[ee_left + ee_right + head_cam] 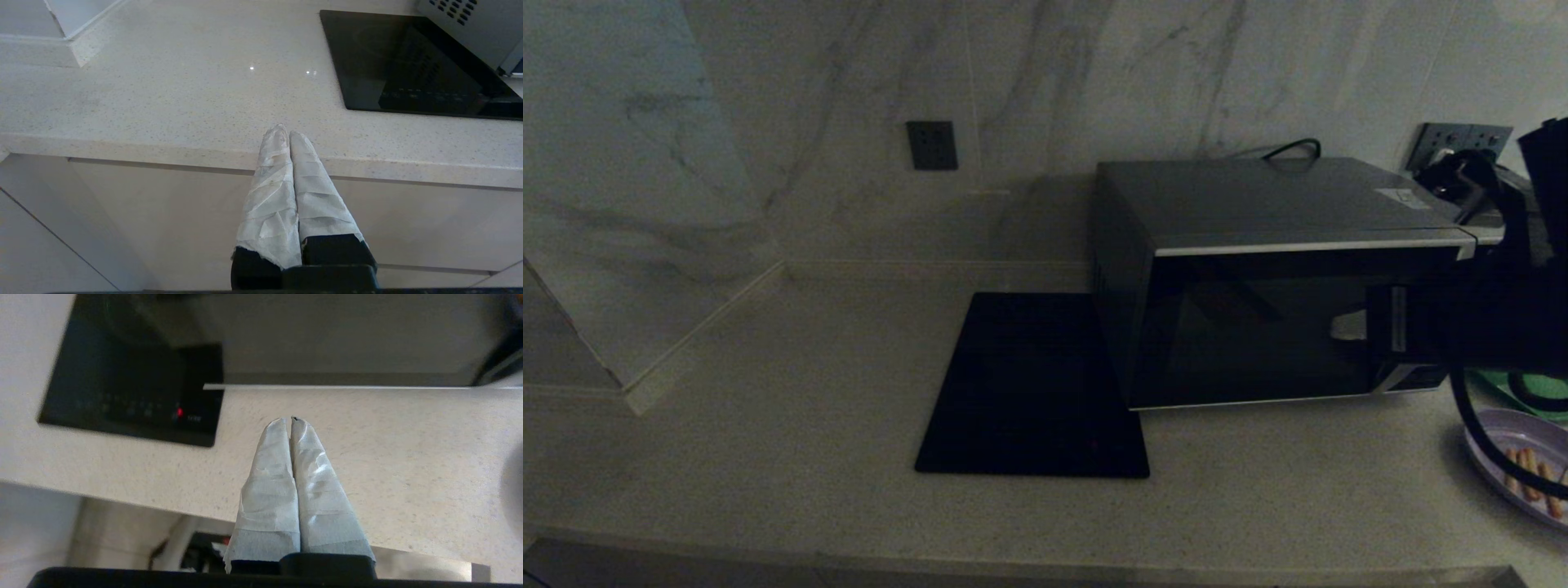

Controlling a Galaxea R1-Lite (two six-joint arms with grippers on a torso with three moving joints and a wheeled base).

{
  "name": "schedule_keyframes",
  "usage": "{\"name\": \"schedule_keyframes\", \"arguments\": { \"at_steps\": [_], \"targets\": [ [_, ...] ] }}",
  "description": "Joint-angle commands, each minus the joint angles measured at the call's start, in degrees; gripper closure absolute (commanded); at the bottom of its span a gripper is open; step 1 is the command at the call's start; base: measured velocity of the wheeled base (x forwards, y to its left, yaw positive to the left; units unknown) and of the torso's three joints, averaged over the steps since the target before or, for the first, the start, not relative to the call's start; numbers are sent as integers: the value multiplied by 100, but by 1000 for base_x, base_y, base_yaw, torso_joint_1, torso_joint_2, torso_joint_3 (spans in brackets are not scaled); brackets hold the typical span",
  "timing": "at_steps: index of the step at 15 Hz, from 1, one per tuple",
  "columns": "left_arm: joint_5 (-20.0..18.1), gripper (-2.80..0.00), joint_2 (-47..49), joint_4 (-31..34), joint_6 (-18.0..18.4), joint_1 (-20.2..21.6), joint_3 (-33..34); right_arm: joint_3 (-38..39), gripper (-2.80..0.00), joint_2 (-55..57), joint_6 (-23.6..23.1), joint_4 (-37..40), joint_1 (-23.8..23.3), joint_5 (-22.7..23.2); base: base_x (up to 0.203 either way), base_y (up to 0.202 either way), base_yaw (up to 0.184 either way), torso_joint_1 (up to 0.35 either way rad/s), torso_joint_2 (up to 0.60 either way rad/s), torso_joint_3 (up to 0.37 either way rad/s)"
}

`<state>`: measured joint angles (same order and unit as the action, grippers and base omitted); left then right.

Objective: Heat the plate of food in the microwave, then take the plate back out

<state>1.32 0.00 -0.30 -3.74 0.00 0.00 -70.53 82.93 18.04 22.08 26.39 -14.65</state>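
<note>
The right gripper point(291, 419) has its tape-wrapped fingers pressed together on nothing, poised above the speckled countertop point(792, 392) in front of the microwave point(1282, 278); in the head view the right arm point(1503, 318) shows as a dark mass at the microwave's right end, covering part of the panel side. The left gripper point(285, 130) is likewise closed and empty, parked by the counter's front edge, well apart from the work. The microwave's black glass door is closed; it stands against the marble wall, with the black induction cooktop point(1033, 384) just beside its left side. The plate of food point(1523, 461), lavender with a few fries, rests on the counter in front of the microwave's right end, near a green tray point(1523, 392) behind it.
</note>
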Motion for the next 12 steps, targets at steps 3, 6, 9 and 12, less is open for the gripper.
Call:
{"name": "schedule_keyframes", "arguments": {
  "at_steps": [3,6,9,12],
  "targets": [
    [0,0,-9,-5,-4,0,0,-283,0,861,-230,-375,286,-305,0,0,0,0,0,0],
    [0,0,-9,-5,-4,0,0,-336,0,1179,-510,-1031,649,-679,0,0,0,0,0,0],
    [0,0,-9,-5,-4,0,0,-694,0,1434,-521,-1116,818,-740,0,0,0,0,0,0],
    [0,0,-9,-5,-4,0,0,-938,0,1620,-512,-1126,904,-938,0,0,0,0,0,0]
  ]
}}
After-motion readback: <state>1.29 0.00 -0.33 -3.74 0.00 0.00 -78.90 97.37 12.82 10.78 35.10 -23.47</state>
